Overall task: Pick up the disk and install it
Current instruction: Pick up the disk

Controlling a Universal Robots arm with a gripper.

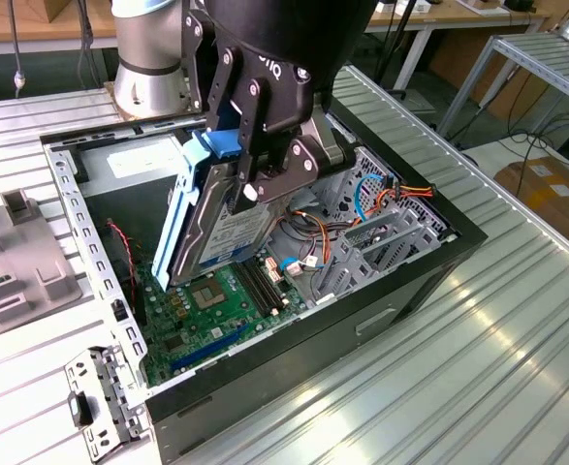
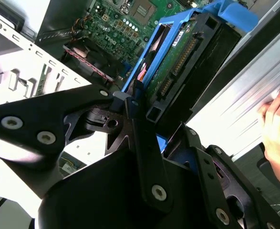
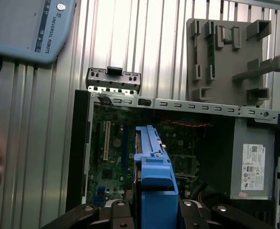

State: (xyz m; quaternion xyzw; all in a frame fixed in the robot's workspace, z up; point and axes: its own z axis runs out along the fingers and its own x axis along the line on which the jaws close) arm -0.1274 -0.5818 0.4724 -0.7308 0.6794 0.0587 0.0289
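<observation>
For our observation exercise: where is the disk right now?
In the exterior view the disk is near the centre, clamped in the gripper and tilted above the motherboard inside the open case.

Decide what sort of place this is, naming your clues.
Probably a robotics lab or workshop: the gripper holds the disk over an open computer case on a ribbed metal table, with cabled workbenches behind.

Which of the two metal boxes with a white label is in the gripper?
The disk with blue plastic edges, held tilted above the green board by the gripper; the grey power supply sits inside the case.
</observation>
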